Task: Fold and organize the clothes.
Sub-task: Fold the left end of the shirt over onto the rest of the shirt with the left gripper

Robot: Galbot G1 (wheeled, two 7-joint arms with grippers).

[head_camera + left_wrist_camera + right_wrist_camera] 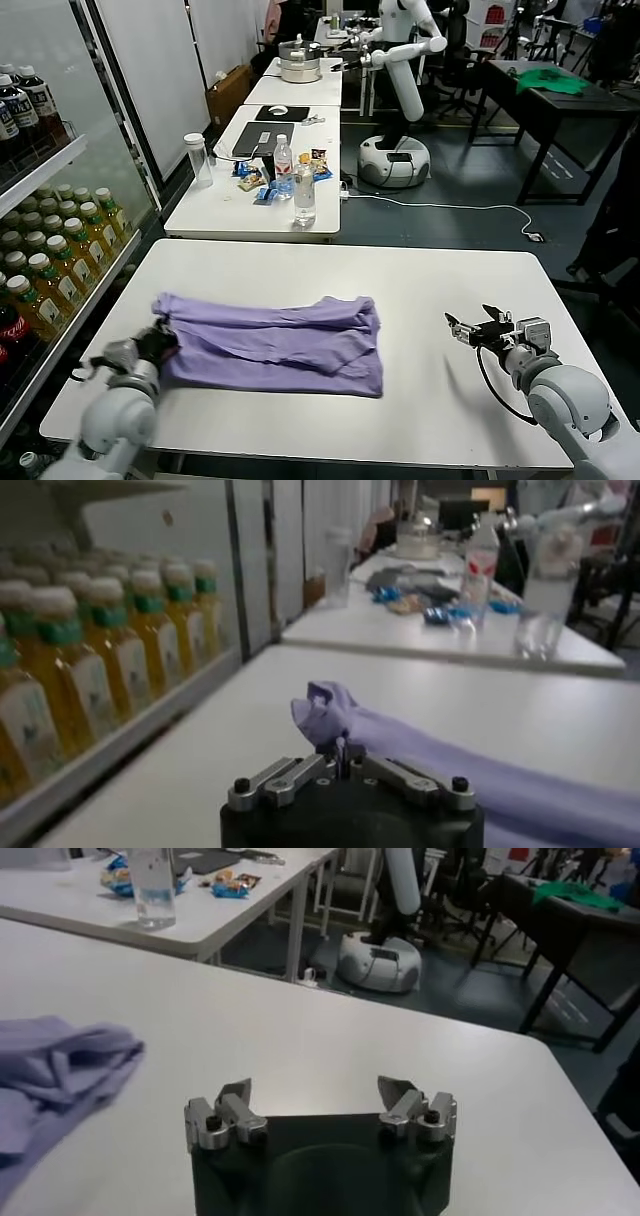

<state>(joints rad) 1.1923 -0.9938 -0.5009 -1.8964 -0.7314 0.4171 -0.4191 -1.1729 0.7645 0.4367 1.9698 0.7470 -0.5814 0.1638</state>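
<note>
Lavender, thin and limp, the soft short-sleeved T-shirt (275, 343) lay crumpled on the white desk (420, 290), its left edge clenched in the left pincer (157, 341), likely to sag; the right pincer (478, 328) hung released.

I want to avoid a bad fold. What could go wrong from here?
1. The left gripper pinches only a small bunch at the T-shirt's end, so the thin fabric may slip out.
2. The right gripper waits open and apart, so one-sided pulling may drag the shirt across the table unevenly.
</note>
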